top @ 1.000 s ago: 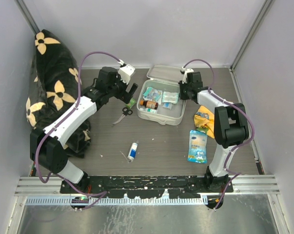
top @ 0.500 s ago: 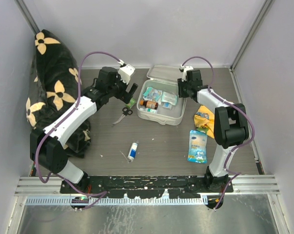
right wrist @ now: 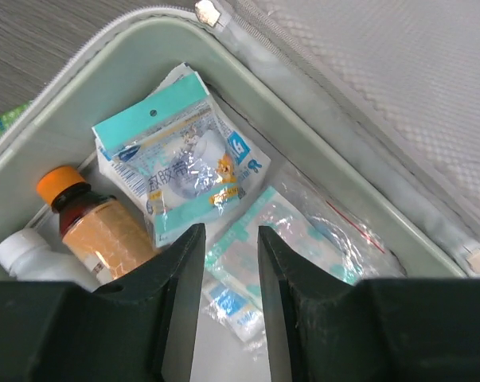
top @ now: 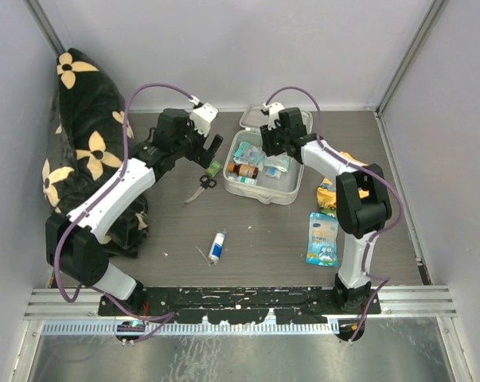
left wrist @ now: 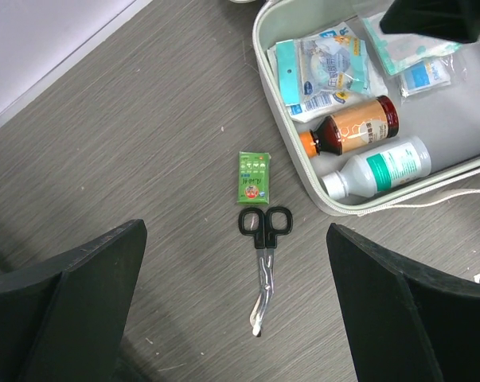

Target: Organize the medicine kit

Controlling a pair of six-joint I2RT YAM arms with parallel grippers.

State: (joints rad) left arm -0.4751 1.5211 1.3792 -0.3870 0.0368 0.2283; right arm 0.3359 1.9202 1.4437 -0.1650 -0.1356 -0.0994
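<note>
A dark, wood-grained table (top: 263, 231) is enclosed by pale matte walls (top: 247, 48), and the medicine kit (top: 259, 193), a rounded grey-white plastic case, is set open at 12 o'clock with its lid laid back. Bare board is left at the centre and toward 6 o'clock, while a black flowered cloth (top: 84, 135) is heaped at 9 o'clock and a glossy blue pouch (top: 322, 237) is laid at 4 o'clock. The left gripper (top: 213, 150) is held wide apart above steel scissors (left wrist: 263, 255); the right gripper (right wrist: 230, 232) is held narrowly parted, gripping nothing, over crinkled sachets inside the kit.
</note>
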